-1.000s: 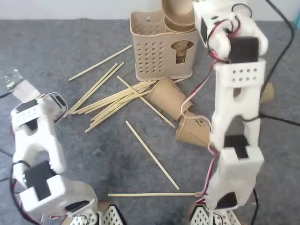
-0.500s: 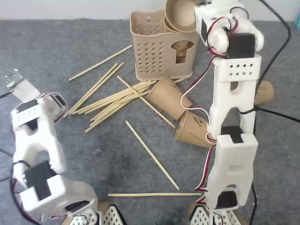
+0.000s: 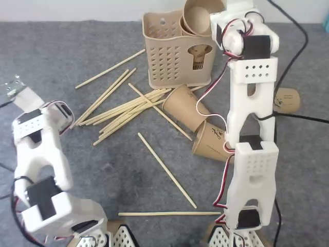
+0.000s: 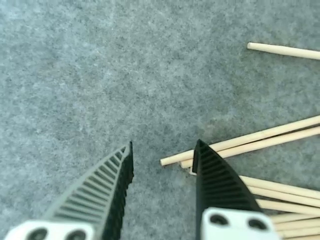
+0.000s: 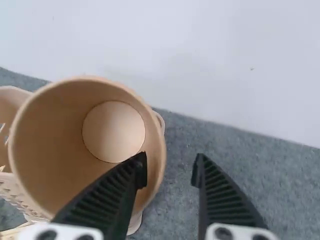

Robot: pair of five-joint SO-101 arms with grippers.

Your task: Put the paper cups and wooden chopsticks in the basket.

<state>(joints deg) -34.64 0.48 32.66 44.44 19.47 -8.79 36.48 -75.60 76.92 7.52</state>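
The right arm is drifting downward, fingers apart astride the rim of the paper cup in the basket at 12 o'clock; it seems to be releasing, and next must lift straight clear.

Paper cup in the basket; chopsticks and two cups just before it.

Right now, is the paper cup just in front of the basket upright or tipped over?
Tipped over. The paper cup lies on its side on the carpet in front of the basket, its side wall facing the high camera.
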